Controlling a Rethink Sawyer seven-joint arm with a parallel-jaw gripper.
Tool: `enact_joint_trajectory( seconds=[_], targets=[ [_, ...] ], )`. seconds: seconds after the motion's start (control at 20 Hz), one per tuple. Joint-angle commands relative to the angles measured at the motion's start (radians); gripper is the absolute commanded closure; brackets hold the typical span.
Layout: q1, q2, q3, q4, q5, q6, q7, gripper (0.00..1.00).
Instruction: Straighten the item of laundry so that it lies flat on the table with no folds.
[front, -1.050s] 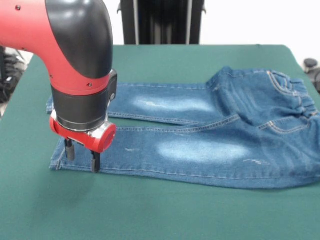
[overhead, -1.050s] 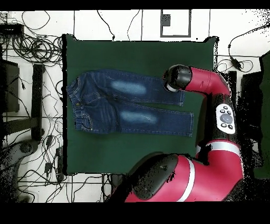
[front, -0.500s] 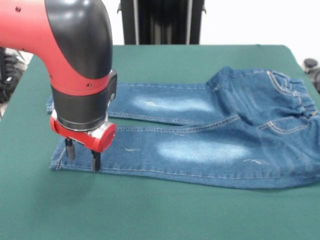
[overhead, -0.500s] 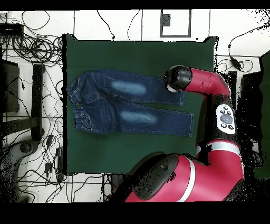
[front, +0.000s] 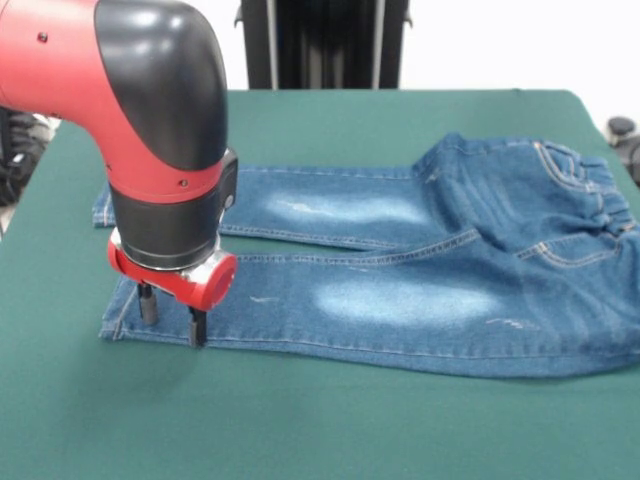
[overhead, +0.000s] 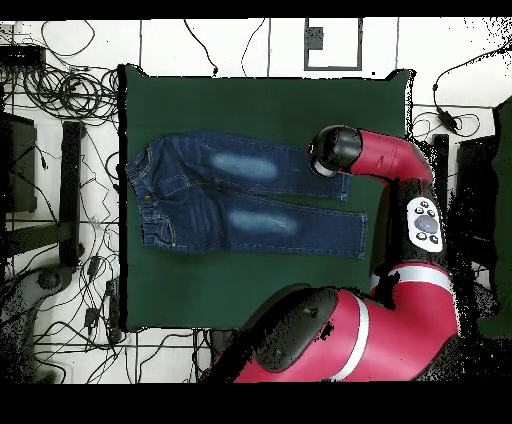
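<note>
1. Front view: the jeans (front: 400, 290) lie spread on the green table (front: 330, 420), both legs out straight, waistband at the right.
2. Overhead view: no leg is doubled over; only slight rumpling near the seat appears left.
3. The gripper (front: 171, 315) stands over the near leg's hem, its two fingers (front: 197, 326) parted, tips at the cloth, pinching nothing visible.
4. Judged nearly finished; perhaps a final smoothing.

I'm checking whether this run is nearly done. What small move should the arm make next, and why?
Probably close the claw on the near leg's edge at the hem. The jeans already lie spread on the table, both legs straight, no obvious folds, and the open fingers stand at the near leg's cuff.
</note>
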Motion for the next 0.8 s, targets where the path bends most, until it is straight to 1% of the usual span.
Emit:
enact_joint_trajectory(
  seconds=[0.05, 0.4, 0.45, 0.6, 0.65, 0.8],
  targets=[
    [0.025, 0.145, 0.068, 0.083, 0.03, 0.126, -0.004, 0.0],
    [0.029, 0.189, 0.048, 0.028, 0.032, 0.172, 0.008, 0.0],
    [0.029, 0.187, 0.046, 0.028, 0.024, 0.155, -0.002, 0.0],
    [0.032, 0.192, 0.049, 0.003, 0.005, 0.187, -0.062, 0.0],
    [0.034, 0.188, 0.05, 0.003, -0.005, 0.174, -0.071, 1.0],
    [0.041, 0.19, 0.044, -0.008, -0.005, 0.186, -0.062, 1.0]
  ],
)
